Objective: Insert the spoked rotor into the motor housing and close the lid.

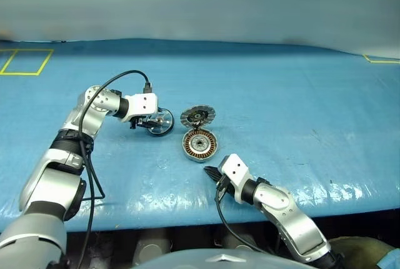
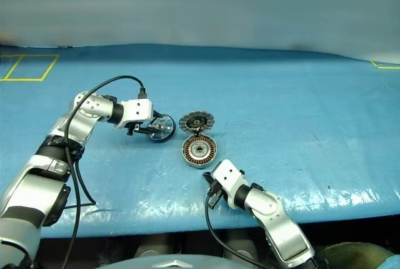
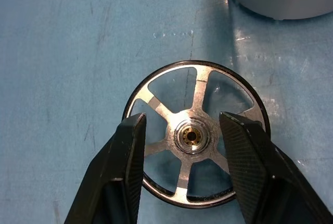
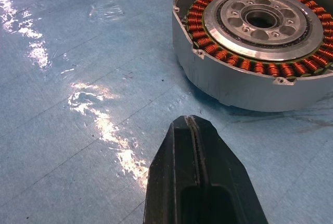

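Note:
The spoked rotor (image 3: 193, 133), a shiny silver wheel with a dark rim, lies flat on the blue table left of the motor housing (image 1: 200, 145). My left gripper (image 3: 183, 117) hovers right over the rotor and is open, one black finger on each side of the hub. The housing is a round grey case ringed inside with copper windings (image 4: 255, 36). Its lid (image 1: 197, 116) stands open at the far side, showing grey-and-dark radial segments. My right gripper (image 4: 192, 122) is shut with nothing in it, resting just in front of the housing (image 1: 209, 171).
The table is covered with a blue sheet (image 1: 300, 112), and its front edge runs close to me. Yellow tape marks lie at the far left (image 1: 25, 62) and far right (image 1: 381, 60). A black cable (image 1: 119, 80) loops over my left wrist.

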